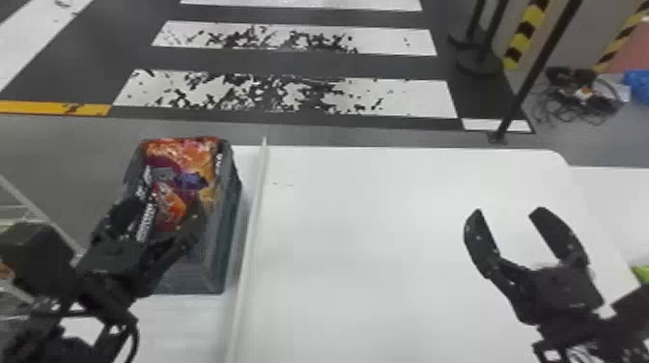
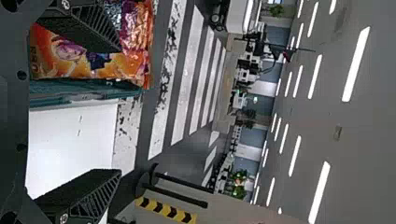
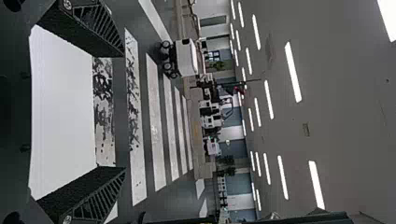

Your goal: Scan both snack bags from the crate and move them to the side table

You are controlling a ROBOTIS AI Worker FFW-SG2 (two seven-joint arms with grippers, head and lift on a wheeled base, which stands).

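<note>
The left gripper (image 1: pixel 162 212), black with two flat fingers, is at the left of the head view, over the near part of the crate, its fingers spread wide with nothing between them. In the left wrist view one finger (image 2: pixel 88 28) crosses in front of the packaging, while the other lies off the crate's side.

Just beyond are the snack bags (image 1: pixel 186 152), glossy orange, red and purple film packets in the open-topped, dark blue-grey crate (image 1: pixel 219 241); where one bag ends and the next begins, I cannot tell. The crate stands left of centre, beside a raised white strip (image 1: pixel 251 231) along the white desk (image 1: pixel 386 241).

The right gripper (image 1: pixel 509 210), also black, is at the right of the frame above the desk, fingers apart and empty. Behind is a dark floor with worn white stripes (image 1: pixel 289 94).

The step in hand looks to be picking the first bag. The left gripper would do best to shift toward the bag, tip its fingers down and put one on each side of a loose edge, clear of the crate wall. A light squeeze should hold the slippery film without crushing the contents; then lift straight up.
</note>
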